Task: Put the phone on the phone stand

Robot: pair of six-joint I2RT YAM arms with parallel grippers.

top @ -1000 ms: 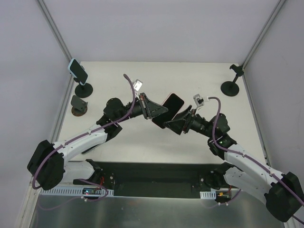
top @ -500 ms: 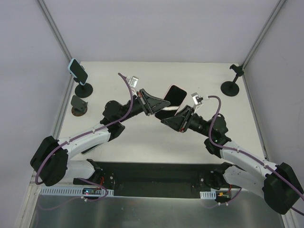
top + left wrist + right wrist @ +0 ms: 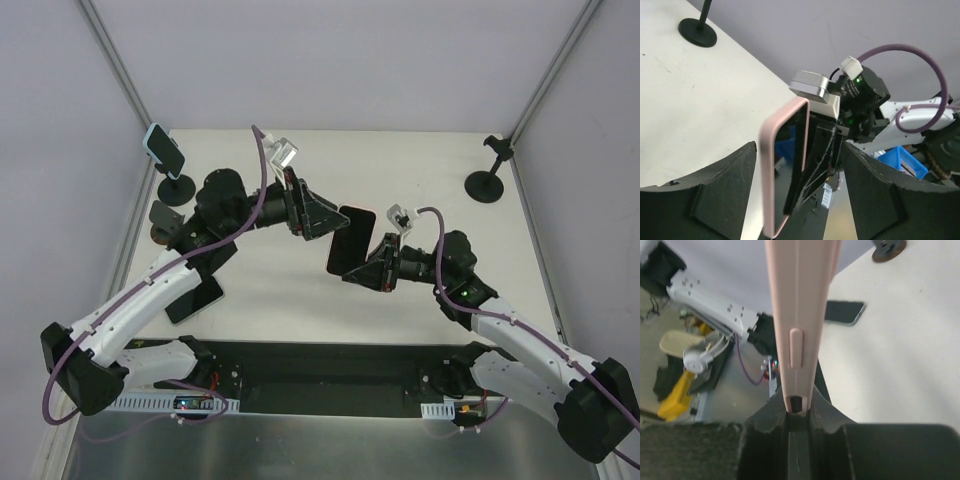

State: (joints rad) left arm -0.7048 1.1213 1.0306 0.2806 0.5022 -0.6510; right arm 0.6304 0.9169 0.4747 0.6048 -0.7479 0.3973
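The pink phone (image 3: 801,315) runs off the right wrist view's top edge.

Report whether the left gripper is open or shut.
Open: the left gripper has its fingers wide apart, clear of the pink phone, which the right gripper clamps by its end.

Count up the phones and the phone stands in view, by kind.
Phones: 3 (pink-cased phone, teal-cased phone, dark phone lying flat)
Black round-based pole stands: 2 (left pole stand, right pole stand)
Other stands: 1 (small grey stand)
Total: 6
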